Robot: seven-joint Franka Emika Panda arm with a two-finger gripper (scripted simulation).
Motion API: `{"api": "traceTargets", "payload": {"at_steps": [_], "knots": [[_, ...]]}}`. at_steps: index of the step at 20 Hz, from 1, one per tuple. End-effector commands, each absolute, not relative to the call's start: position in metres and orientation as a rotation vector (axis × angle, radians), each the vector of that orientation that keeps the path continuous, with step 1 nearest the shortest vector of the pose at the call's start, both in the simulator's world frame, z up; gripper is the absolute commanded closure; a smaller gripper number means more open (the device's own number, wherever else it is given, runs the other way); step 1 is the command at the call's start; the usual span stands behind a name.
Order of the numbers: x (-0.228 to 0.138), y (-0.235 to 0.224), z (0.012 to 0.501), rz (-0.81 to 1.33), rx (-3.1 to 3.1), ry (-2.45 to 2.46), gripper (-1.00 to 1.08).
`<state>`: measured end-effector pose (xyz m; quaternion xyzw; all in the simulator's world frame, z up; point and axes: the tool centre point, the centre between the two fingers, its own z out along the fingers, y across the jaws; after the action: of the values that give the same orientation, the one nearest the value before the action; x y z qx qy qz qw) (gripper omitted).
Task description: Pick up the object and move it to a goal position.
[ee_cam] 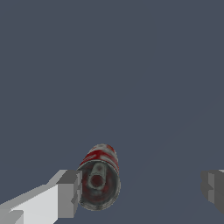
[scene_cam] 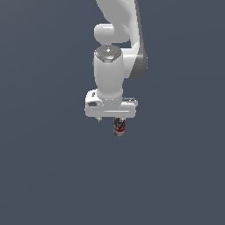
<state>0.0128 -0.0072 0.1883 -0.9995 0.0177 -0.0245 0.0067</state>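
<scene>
Red-and-white, with a dark metal end, the can (scene_cam: 119, 128) sits directly under the white claw (scene_cam: 115, 121) in the exterior view, toward that view's right side of the claw's body. Its lower part shows; the top shows too, just below the claw, and the fingertips can just be made out here.

In the wrist view the claw (ee_cam: 142, 190) stands wide open. The can (ee_cam: 99, 180) lies between the fingers, in view close to one grey finger (ee_cam: 70, 193) and well apart from the other. Its long axis seems to run along the camera's line of sight, metal end facing the lens. No goal marker shows, and the tabletop is featureless, so whether the can rests on it is unclear.
</scene>
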Motion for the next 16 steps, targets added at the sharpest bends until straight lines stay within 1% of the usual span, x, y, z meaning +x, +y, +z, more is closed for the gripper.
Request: {"api": "traceTargets", "payload": {"at_steps": [1, 9, 16], "knots": [[0.013, -0.007, 0.188, -0.077, -3.127, 0.055, -0.92], [0.005, 0.005, 0.181, -0.033, -3.099, 0.029, -0.92], [0.005, 0.005, 0.18, -0.032, -3.099, 0.035, -0.92]]}}
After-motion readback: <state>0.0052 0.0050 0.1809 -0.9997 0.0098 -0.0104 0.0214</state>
